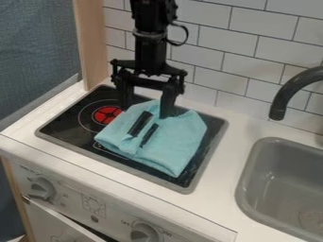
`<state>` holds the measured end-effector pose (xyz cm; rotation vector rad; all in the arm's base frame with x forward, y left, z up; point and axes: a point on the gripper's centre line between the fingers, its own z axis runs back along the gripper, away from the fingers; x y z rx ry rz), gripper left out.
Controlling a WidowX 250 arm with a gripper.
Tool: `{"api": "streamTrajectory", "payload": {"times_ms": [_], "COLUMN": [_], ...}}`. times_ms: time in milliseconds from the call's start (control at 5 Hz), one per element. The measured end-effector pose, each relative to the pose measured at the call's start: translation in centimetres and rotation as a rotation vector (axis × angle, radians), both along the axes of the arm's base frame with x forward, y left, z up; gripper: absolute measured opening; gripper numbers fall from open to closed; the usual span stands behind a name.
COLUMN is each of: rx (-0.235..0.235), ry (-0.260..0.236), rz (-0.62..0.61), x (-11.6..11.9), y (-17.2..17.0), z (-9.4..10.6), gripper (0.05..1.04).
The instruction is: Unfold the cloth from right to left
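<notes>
Camera view: looking down at a slant on a toy kitchen. Finding the black gripper [146, 112] hanging from the top edge over the rear part of the black stovetop [60, 124], pointing downward. Recording its fingers [168, 100] as standing well apart, with a raised part of the light blue cloth [178, 147] showing between their tips. Seeing the right-hand finger in the view overlapping the rear of the cloth, and the other ending beside its rear left edge. Being unable to confirm firm contact at either tip.

Locating the cloth on the stovetop, lying in a folded, crumpled heap over the middle and right portions. Noting a smoother panel reaching toward the front right, and bunched folds gathering toward the left and rear. Observing two narrow dark patches among the folds, being unable to identify them as gaps or markings.

Noting a red burner mark [106, 115] showing just beside the left part of the cloth. Listing a grey sink [249, 182] sitting in the white worktop [222, 182] to the right, under a dark faucet [291, 92]. Registering pale wall tiles [255, 40] running behind, a wooden post [93, 42] standing at the rear left, and two knobs [41, 189] projecting from the front panel [95, 204].
</notes>
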<state>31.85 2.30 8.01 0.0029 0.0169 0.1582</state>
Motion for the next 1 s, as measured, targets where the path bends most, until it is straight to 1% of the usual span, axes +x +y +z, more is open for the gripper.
{"api": "streamTrajectory", "payload": {"times_ms": [200, 600, 800, 1000], "rx": [0.006, 0.007, 0.0, -0.003], "ry": [0.039, 0.088, 0.106, 0.114], "rz": [0.003, -0.008, -0.024, -0.022], "x": [0.0, 0.3, 0.8, 1.0], "y": [0.2, 0.3, 0.3, 0.2], "z": [-1.6, -3.8, -4.5, -4.8], "gripper": [0.998, 0.998, 0.958, 0.665]}}
